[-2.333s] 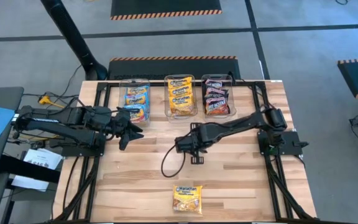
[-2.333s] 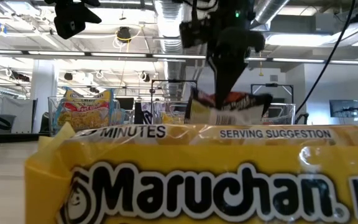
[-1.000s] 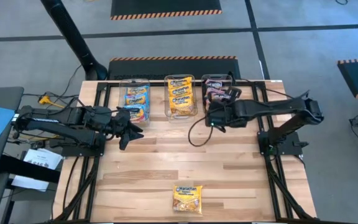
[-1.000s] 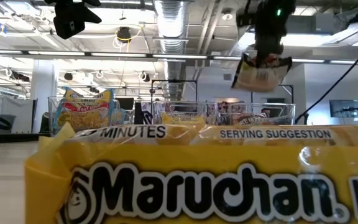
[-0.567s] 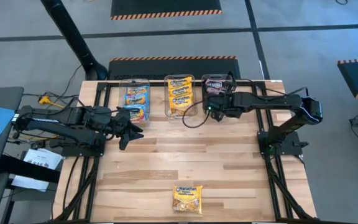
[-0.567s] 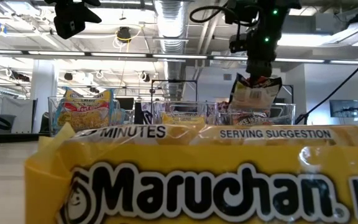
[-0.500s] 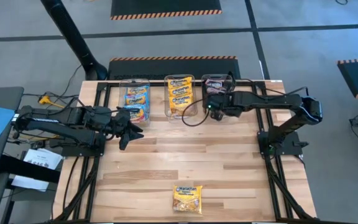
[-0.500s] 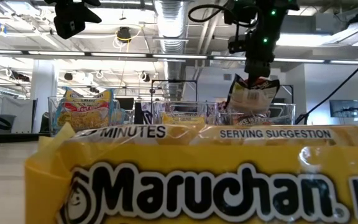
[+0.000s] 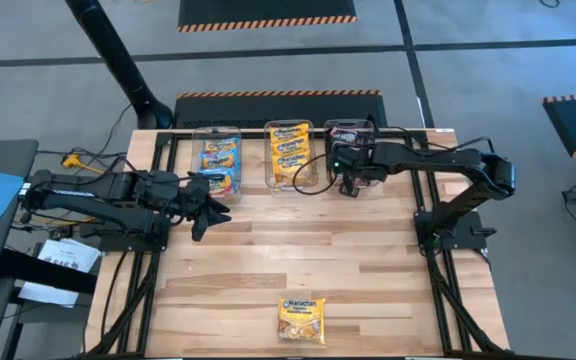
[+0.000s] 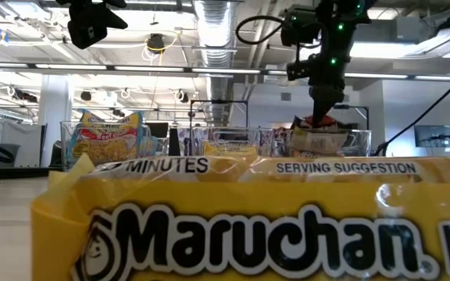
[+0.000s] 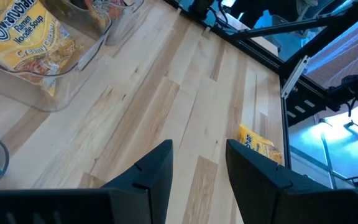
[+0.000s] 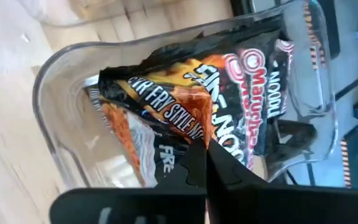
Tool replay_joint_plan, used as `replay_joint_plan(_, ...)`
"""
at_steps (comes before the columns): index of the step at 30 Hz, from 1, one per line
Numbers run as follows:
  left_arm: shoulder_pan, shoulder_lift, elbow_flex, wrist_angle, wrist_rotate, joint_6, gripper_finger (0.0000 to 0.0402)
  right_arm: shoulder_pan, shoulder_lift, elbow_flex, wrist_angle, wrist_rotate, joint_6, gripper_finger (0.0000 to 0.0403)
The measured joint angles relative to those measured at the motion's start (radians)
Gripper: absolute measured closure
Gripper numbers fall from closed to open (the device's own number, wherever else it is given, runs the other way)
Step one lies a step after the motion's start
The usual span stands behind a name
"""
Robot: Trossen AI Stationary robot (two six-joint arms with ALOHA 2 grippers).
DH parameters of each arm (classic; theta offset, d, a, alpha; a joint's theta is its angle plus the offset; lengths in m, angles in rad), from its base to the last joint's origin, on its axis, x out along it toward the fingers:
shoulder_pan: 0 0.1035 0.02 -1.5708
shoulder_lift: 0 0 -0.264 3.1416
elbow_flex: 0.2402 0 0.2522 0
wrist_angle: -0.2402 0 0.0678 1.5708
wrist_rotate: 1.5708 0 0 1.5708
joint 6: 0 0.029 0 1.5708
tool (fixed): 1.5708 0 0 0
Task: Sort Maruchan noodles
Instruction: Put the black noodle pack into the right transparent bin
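One yellow-orange packet (image 9: 302, 320) lies alone at the table's near edge, well apart from both grippers. The left gripper (image 9: 211, 211) hovers above the wood with fingers (image 11: 156, 169) spread apart, holding nothing, just beside the clear bin (image 9: 218, 158) of light blue-pink packets (image 9: 220, 156). Farther back, the right gripper (image 9: 350, 182) reaches down into the right-hand bin (image 12: 61, 149), fingers pinched narrow on a black-red packet (image 12: 185, 118). The middle bin (image 9: 290, 183), beside it, holds yellow-orange packets (image 9: 290, 152).

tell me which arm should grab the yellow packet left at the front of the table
Left, probably. Its gripper hangs free with jaws open, while the right gripper is busy in the right bin, jaws shut on a black-red packet. The yellow packet is nearer the left.
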Motion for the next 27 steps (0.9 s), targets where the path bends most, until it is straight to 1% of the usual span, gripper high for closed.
replay_joint_plan(3, 0.000, 0.000, 0.000, 0.000, 0.000, 0.000, 0.0266, 0.000, 0.013, 0.002, 0.012, -0.030, 0.005, 0.0385)
replay_joint_plan(6, 0.000, 0.000, 0.000, -0.004, 0.000, 0.000, 0.0266, -0.007, 0.021, 0.003, 0.008, -0.049, 0.034, 0.0363)
replay_joint_plan(12, 0.000, 0.000, 0.000, -0.017, 0.000, 0.000, 0.0266, -0.045, 0.024, 0.002, -0.013, -0.175, 0.122, 0.0310)
replay_joint_plan(17, 0.000, 0.000, 0.000, -0.016, 0.000, 0.000, 0.0266, -0.046, 0.013, 0.004, -0.026, -0.181, 0.151, 0.0269)
replay_joint_plan(19, 0.000, 0.000, 0.000, -0.016, 0.000, 0.000, 0.0266, -0.046, 0.015, 0.017, -0.064, -0.191, 0.151, 0.0256)
replay_joint_plan(23, 0.000, 0.000, 0.000, -0.016, 0.000, 0.000, 0.0266, -0.043, 0.014, 0.057, -0.112, -0.203, 0.154, 0.0240)
replay_joint_plan(27, 0.000, 0.000, 0.000, -0.016, 0.000, 0.000, 0.0266, -0.041, 0.014, 0.110, -0.152, -0.204, 0.172, 0.0235)
